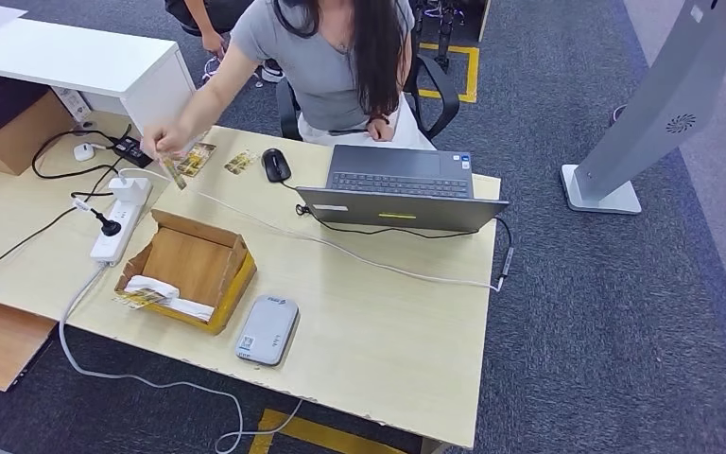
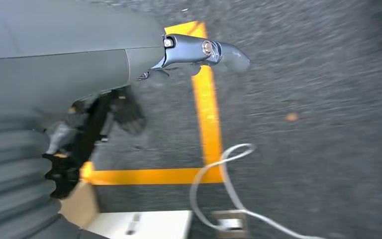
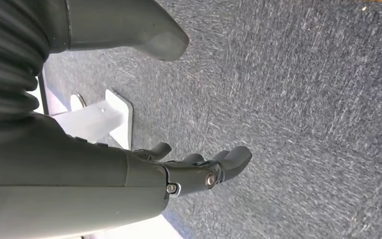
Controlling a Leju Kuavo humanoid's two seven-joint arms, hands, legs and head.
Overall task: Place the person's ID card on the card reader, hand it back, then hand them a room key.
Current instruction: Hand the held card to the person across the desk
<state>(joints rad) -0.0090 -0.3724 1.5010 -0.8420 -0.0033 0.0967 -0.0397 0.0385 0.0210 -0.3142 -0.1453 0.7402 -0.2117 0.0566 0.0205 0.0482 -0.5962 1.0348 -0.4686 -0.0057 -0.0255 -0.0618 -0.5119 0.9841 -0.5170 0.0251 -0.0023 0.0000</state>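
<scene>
The person (image 1: pixel 326 57) sits behind the far edge of the desk (image 1: pixel 378 322) and reaches one hand (image 1: pixel 164 142) toward its far left corner, pinching a card (image 1: pixel 174 171) just above the surface. Two more printed cards lie flat near that edge: one (image 1: pixel 196 157) just beside the raised card, another (image 1: pixel 240 162) between it and the mouse (image 1: pixel 276 165). Which of them is the ID card and which a room key is too small to tell. The card reader (image 1: pixel 267 329), a flat grey unit lies close to the near edge, within the robot's reach, with nothing on its top. An open cardboard box (image 1: pixel 189 268) stands just beside it on the left, holding further small cards, possibly the key stock. Both arms hang below desk level, their wrist views looking at carpet. The left hand (image 2: pixel 129 94) holds nothing, fingers (image 2: pixel 117 112) apart and loosely bent. The right hand (image 3: pixel 194 172) likewise holds nothing, its thumb clear of the spread fingers (image 3: pixel 234 158). The scene fits either a card being offered for reading or cards being gathered back across the desk.
</scene>
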